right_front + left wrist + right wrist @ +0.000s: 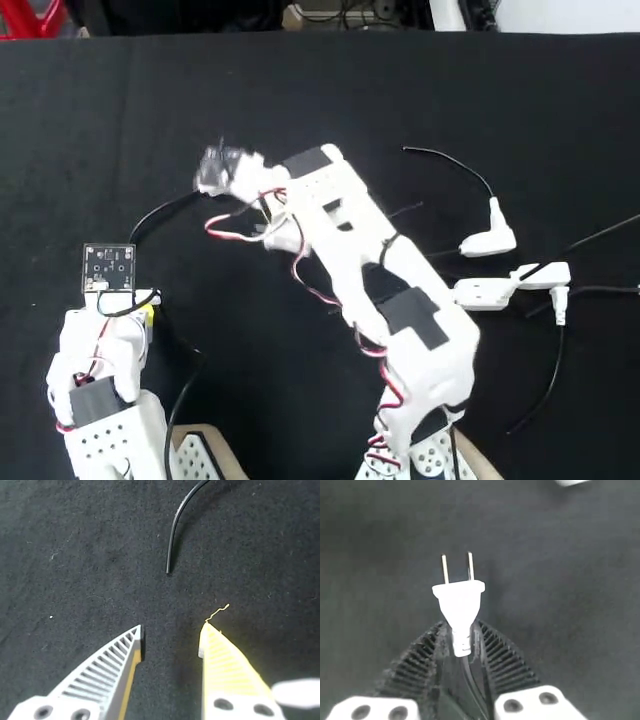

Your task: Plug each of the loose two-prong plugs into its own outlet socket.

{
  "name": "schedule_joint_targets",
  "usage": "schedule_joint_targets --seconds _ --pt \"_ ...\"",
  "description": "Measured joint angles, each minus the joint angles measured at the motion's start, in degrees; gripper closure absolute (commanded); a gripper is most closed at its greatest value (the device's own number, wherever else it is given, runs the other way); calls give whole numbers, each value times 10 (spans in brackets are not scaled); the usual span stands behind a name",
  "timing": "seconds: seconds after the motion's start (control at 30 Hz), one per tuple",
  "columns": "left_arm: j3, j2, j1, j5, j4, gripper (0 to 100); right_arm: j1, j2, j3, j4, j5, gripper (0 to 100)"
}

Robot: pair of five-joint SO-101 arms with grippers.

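Observation:
My right gripper is shut on a white two-prong plug, whose prongs point away from the fingers over the black cloth. In the high view that gripper and its plug sit at the upper left of the table. The plug's black cable trails down toward the small black square circuit board of my left wrist camera. My left gripper stands open over bare cloth with nothing between its fingers; in the high view it is just below the black circuit board. A loose black cable end lies ahead of it.
On the right lie another white plug with an arcing black cable, and two white plug or socket pieces end to end with thin black cables around them. The right arm's white body crosses the table's middle.

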Motion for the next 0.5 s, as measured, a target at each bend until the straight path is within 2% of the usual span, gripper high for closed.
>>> schedule_joint_targets --seconds 0.1,0.17,0.23,0.5 --pt "0 0 0 0 0 805 0 -9 33 4 66 913" --pt "0 0 0 0 0 805 0 -11 36 4 77 830" --pt "0 0 0 0 0 805 0 -11 36 4 76 788" --pt "0 0 0 0 0 805 4 -40 -31 44 -71 844"
